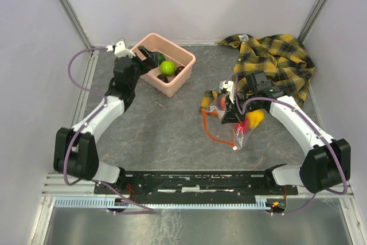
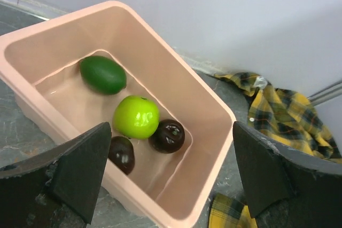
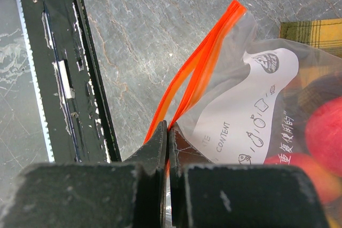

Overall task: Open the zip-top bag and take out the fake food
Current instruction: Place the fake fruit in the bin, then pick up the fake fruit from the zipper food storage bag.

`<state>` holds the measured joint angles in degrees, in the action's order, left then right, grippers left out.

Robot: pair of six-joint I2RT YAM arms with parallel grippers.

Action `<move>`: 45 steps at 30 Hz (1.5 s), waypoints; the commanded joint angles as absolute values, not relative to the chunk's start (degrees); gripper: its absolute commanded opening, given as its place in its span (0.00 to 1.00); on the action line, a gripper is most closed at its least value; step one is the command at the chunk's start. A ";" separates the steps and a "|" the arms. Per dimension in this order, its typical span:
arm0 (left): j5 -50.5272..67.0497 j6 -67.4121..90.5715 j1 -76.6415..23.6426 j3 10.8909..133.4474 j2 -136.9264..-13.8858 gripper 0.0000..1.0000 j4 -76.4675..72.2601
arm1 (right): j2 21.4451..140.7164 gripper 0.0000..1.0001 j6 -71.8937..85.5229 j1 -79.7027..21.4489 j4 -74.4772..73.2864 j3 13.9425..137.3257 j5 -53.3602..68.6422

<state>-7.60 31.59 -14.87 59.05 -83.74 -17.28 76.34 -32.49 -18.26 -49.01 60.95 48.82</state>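
Open surface (image 1: 166,136) runs down the middle; pink tub (image 1: 157,84) blocks far left, plaid shirt (image 1: 281,61) and zip-top bag (image 1: 217,106) crowd the right.

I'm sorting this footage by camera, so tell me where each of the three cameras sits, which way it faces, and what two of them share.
Top external: above and behind, looking down on the table; left arm and right arm show.
Left wrist: on that wrist, facing into the pink tub; the open left pincer frames it.
Right wrist: on that wrist, facing down at the zip-top bag; the right pincer pinches its zip strip.
Shared: top and left wrist both show the pink tub and plaid shirt.
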 commanded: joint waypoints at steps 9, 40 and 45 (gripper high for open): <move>17.37 33.93 -18.97 39.82 -66.18 0.95 -41.11 | 74.35 0.02 -33.61 -18.45 -49.01 63.14 49.11; -11.86 10.51 -64.02 12.04 -70.52 0.93 -73.73 | 74.25 0.02 -33.76 -18.44 -49.15 63.06 49.66; -12.52 8.75 -64.85 11.88 -74.10 0.93 -77.42 | 74.37 0.02 -33.92 -18.46 -49.22 63.07 49.50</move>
